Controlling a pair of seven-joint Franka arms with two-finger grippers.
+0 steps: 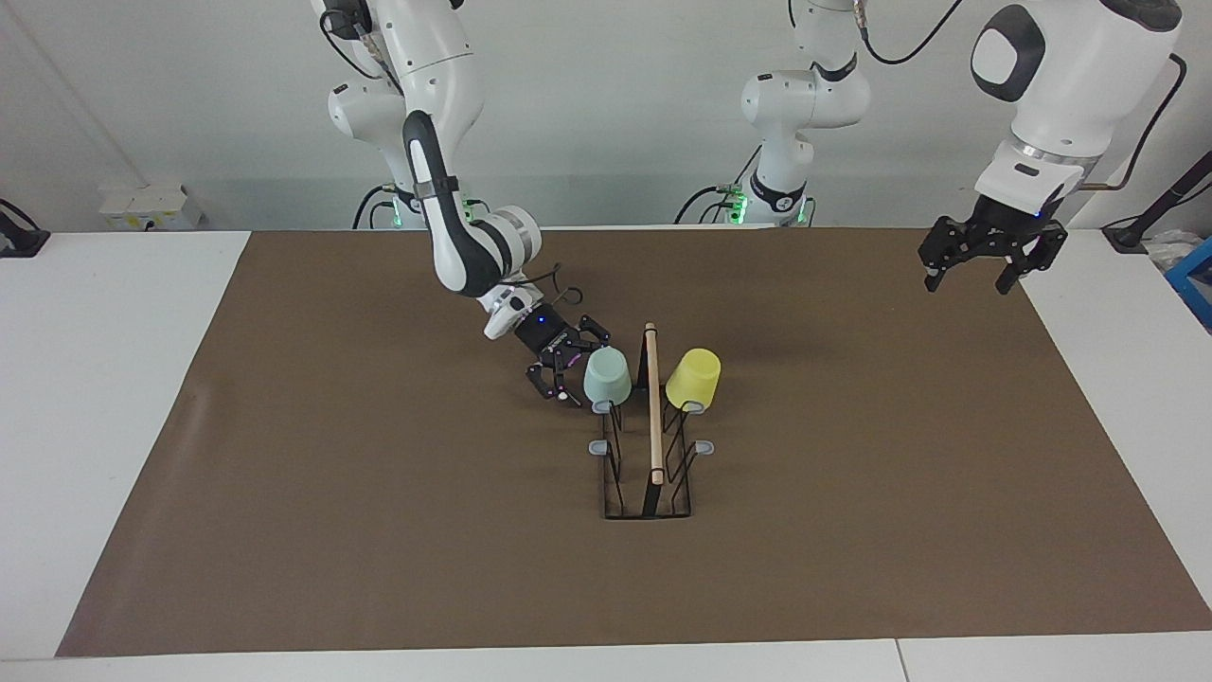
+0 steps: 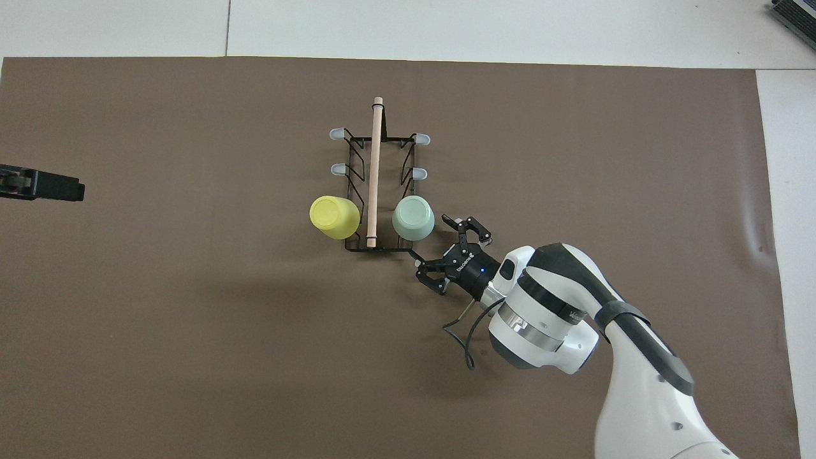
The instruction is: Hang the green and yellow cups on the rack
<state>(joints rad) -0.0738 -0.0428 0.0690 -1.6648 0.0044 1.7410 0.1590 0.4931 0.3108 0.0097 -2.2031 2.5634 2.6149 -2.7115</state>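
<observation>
Hanging: green cup (image 1: 607,375), yellow cup (image 1: 693,378) on rack (image 1: 653,478) | right gripper (image 1: 569,364) spread beside green | left gripper (image 1: 980,268) spread, waiting

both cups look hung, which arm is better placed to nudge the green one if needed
Right: the right gripper is open beside the green cup on the rack. The left gripper waits raised over the mat's edge.

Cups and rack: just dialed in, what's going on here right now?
Both cups sit upside down on the rack, on the prongs nearest the robots: the green cup toward the right arm's end, the yellow cup toward the left arm's. The right gripper is open beside the green cup, holding nothing. The left gripper waits, open, above the mat's edge.
</observation>
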